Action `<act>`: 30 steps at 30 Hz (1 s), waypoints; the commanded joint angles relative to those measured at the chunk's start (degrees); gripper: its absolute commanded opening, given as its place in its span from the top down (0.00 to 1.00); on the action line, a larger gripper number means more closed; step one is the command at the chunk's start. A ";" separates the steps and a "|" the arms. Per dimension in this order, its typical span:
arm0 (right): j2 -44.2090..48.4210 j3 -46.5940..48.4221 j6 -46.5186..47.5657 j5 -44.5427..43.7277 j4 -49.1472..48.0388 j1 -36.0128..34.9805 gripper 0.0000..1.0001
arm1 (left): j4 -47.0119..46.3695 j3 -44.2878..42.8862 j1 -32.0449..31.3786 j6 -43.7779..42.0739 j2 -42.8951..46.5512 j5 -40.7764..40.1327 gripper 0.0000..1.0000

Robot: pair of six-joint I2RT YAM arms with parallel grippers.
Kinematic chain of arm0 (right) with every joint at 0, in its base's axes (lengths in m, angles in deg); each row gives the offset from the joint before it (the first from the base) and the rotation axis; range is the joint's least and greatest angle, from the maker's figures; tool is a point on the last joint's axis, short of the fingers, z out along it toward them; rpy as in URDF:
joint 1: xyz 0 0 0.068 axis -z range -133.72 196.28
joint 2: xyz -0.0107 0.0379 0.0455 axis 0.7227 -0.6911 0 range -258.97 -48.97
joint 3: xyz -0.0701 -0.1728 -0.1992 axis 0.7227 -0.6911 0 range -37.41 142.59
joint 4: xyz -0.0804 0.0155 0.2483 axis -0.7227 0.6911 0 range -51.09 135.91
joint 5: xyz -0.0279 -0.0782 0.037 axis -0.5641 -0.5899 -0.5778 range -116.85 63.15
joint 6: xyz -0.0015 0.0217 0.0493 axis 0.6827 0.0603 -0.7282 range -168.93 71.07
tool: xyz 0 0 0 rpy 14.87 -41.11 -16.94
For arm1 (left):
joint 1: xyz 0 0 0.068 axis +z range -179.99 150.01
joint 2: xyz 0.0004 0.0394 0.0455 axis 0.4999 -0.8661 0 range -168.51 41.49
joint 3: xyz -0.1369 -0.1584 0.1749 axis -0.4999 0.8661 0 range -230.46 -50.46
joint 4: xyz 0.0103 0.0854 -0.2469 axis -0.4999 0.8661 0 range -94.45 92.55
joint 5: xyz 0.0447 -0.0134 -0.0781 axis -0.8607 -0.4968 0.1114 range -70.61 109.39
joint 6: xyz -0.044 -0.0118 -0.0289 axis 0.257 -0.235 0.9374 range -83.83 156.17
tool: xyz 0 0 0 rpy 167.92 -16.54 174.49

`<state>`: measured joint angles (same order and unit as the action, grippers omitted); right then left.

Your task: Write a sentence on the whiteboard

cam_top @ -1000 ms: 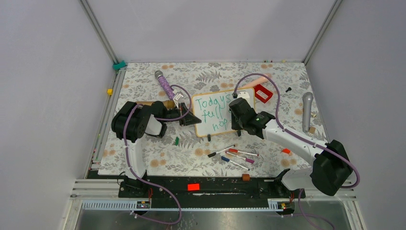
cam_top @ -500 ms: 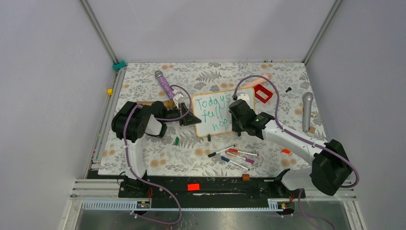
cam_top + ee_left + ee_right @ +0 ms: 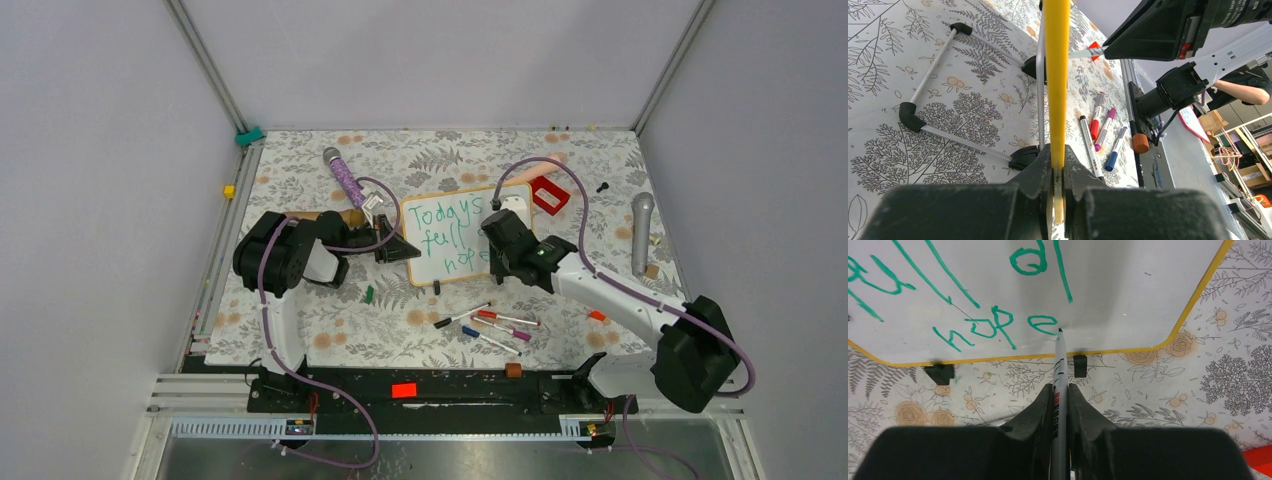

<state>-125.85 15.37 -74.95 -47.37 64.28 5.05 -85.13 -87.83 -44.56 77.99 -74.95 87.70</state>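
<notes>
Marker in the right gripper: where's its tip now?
Right wrist view: the grey marker in the right gripper has its tip at the final "e" of the green handwritten sentence, near the lower edge of the yellow-framed whiteboard.

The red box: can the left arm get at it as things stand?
Probably not: the left gripper is shut on the whiteboard, and the red box lies past the board's opposite side.
</notes>
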 commanded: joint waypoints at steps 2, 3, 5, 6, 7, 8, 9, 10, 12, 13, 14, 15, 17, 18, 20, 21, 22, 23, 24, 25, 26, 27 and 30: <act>7.56 -3.12 -0.45 -1.93 -4.90 0.57 1.00 | -4.13 -0.77 -0.74 -0.43 0.00 2.60 1.00; 8.27 -3.68 -0.39 -1.97 -5.04 0.54 1.00 | -4.13 -0.82 -0.73 -0.47 -0.05 2.58 1.00; 9.19 -4.25 -0.22 -2.05 -4.76 0.56 1.00 | -4.14 -0.74 -0.75 -0.43 0.06 2.48 1.00; 9.20 -4.43 -0.24 -2.19 -4.53 0.60 1.00 | -4.13 -0.73 -0.78 -0.43 0.04 2.48 1.00; 9.22 -4.51 -0.26 -2.47 -4.17 0.57 1.00 | -4.13 -0.75 -0.79 -0.43 0.03 2.52 1.00; 9.02 -4.47 -0.21 -2.71 -3.76 0.57 1.00 | -4.12 -0.82 -0.81 -0.43 -0.05 2.46 1.00; 8.83 -4.46 -0.18 -2.90 -3.68 0.56 1.00 | -4.17 -0.83 -0.79 -0.40 -0.06 2.46 1.00; 8.48 -4.47 -0.17 -3.01 -3.59 0.54 1.00 | -4.15 -0.71 -0.80 -0.42 0.05 2.52 1.00; 7.67 -4.11 -0.27 -3.11 -3.60 0.71 1.00 | -4.17 -0.71 -0.80 -0.44 0.11 2.47 1.00; 7.05 -3.77 -0.38 -3.18 -3.53 0.66 1.00 | -4.09 -0.69 -0.87 -0.43 0.08 2.46 1.00; 6.37 -3.36 -0.42 -3.34 -3.27 0.74 1.00 | -4.10 -0.66 -0.82 -0.43 0.08 2.46 1.00; 5.60 -2.90 -0.55 -3.64 -2.82 0.80 1.00 | -4.08 -0.61 -0.88 -0.43 0.08 2.50 1.00; 4.04 -2.16 -0.94 -4.39 -2.34 0.82 1.00 | -4.13 -0.61 -0.87 -0.43 0.12 2.46 1.00; 3.43 -1.88 -0.96 -4.36 -2.35 0.93 1.00 | -4.15 -0.58 -0.90 -0.43 0.10 2.53 1.00; 2.23 -1.43 -0.88 -4.29 -2.97 1.08 1.00 | -4.13 -0.62 -0.90 -0.43 0.16 2.53 1.00; 1.65 -1.18 -0.84 -4.29 -3.22 1.15 1.00 | -4.12 -0.57 -0.90 -0.38 0.09 2.49 1.00; 1.12 -0.84 -0.94 -4.32 -3.29 1.35 1.00 | -4.13 -0.55 -0.90 -0.47 0.18 2.57 1.00; 0.55 -0.43 -0.88 -4.28 -3.29 1.44 1.00 | -4.12 -0.56 -0.85 -0.51 0.29 2.56 1.00; 0.50 -0.10 -0.95 -4.19 -3.24 1.53 1.00 | -4.13 -0.58 -0.82 -0.51 0.30 2.60 1.00; 0.84 0.07 -1.00 -4.06 -3.25 1.51 1.00 | -4.13 -0.56 -0.89 -0.51 0.28 2.50 1.00; 1.31 0.08 -1.04 -3.83 -3.24 1.54 1.00 | -4.13 -0.52 -0.90 -0.50 0.38 2.52 1.00; 2.13 0.05 -1.14 -3.45 -2.78 1.61 1.00 | -4.13 -0.44 -0.90 -0.51 0.40 2.55 1.00; 6.15 -0.49 -2.15 -2.56 0.53 1.58 1.00 | -4.10 -0.52 -0.88 -0.52 0.36 2.59 1.00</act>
<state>-124.43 13.03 -75.36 -48.79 63.36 5.85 -85.15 -87.83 -44.62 77.95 -74.95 87.64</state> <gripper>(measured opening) 0.183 0.058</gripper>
